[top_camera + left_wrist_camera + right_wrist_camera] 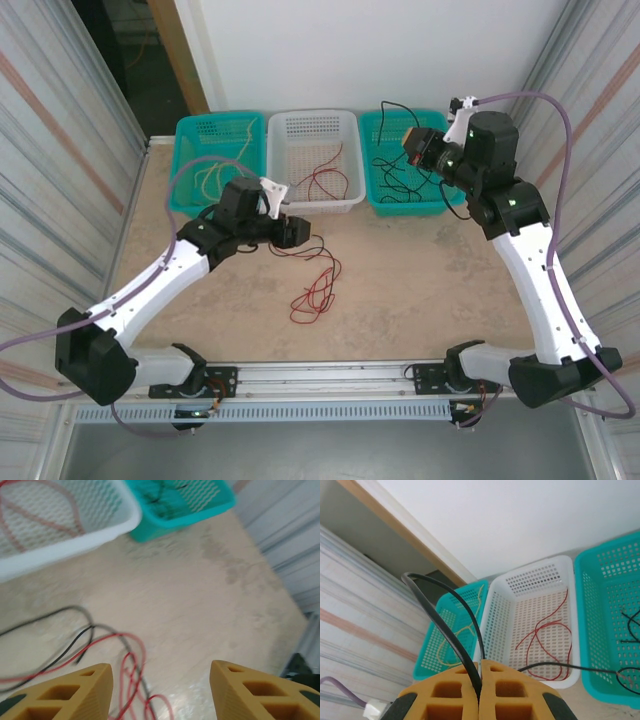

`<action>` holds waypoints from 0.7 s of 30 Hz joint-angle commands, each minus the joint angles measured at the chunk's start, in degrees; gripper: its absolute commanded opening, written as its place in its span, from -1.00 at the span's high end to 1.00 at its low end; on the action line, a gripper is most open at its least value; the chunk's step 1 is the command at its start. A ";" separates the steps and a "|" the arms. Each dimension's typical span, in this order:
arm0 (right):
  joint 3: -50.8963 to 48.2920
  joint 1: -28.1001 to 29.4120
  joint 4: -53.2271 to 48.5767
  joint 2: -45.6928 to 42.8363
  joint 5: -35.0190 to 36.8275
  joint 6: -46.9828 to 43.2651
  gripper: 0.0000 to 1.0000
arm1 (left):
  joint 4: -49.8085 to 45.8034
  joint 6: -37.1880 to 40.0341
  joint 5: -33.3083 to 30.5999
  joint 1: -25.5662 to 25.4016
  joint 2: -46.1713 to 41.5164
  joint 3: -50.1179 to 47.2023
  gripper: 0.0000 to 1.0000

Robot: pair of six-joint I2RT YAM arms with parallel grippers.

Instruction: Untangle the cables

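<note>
Reaching well above the worktop (420, 290), the left fingers (298, 232) stand spread above loose red and black cables (318, 285); the raised right arm's fingers (480, 677), pressed together, pinch a black cable (440, 627) over the right teal basket (385, 208).

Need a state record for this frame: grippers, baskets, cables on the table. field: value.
left gripper: fingers apart, holding nothing, over the table cables
right gripper: shut on held black cable, over the right teal basket
left teal basket: yellow cables
white basket: red cable
right teal basket: black cables
table: loose red cable and loose black cable, crossing each other
</note>
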 commanded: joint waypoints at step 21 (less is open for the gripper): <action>2.14 -3.29 -4.23 3.42 -1.63 1.10 1.00 | -4.30 -6.50 -10.21 6.85 12.76 -4.60 -0.03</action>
